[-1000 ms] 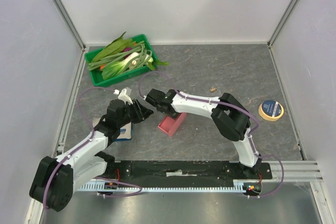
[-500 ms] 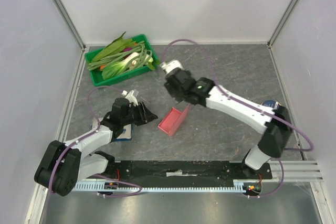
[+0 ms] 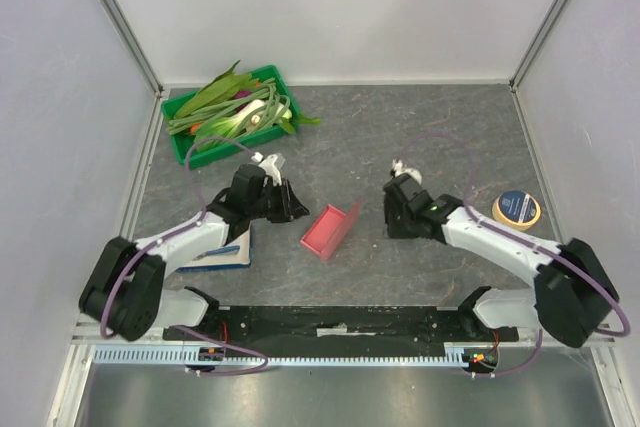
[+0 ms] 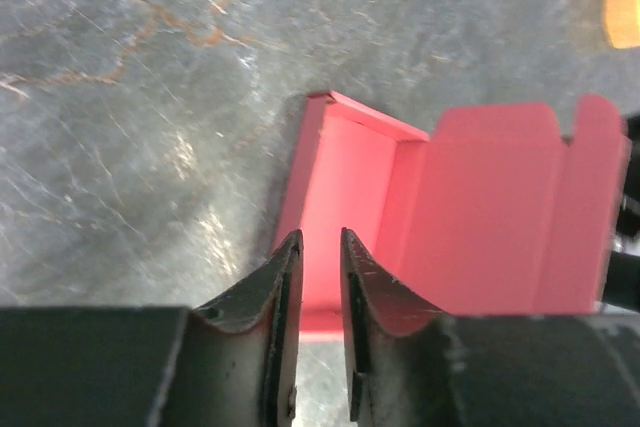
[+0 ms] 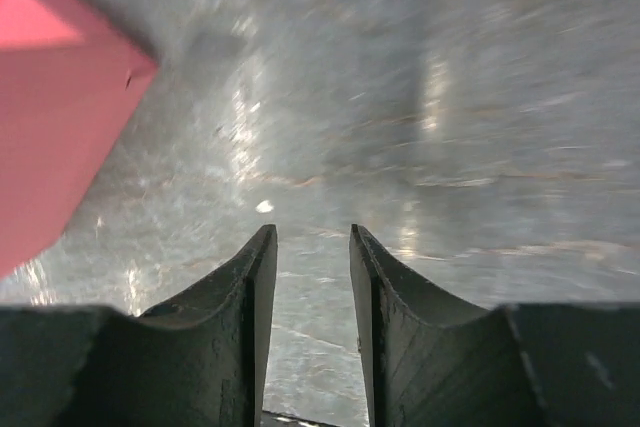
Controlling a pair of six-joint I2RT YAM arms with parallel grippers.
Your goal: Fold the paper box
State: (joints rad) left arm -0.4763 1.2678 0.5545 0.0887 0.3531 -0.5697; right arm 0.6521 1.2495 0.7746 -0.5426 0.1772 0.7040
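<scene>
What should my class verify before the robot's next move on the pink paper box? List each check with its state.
1. The left fingers hold nothing: ok, gap empty.
2. The right fingers hold nothing: ok, gap empty.
3. The paper box lies between both arms: ok.
4. Its lid flap is folded shut: not ok, it stands open.
5. The left fingers are clear of the box: ok.
</scene>
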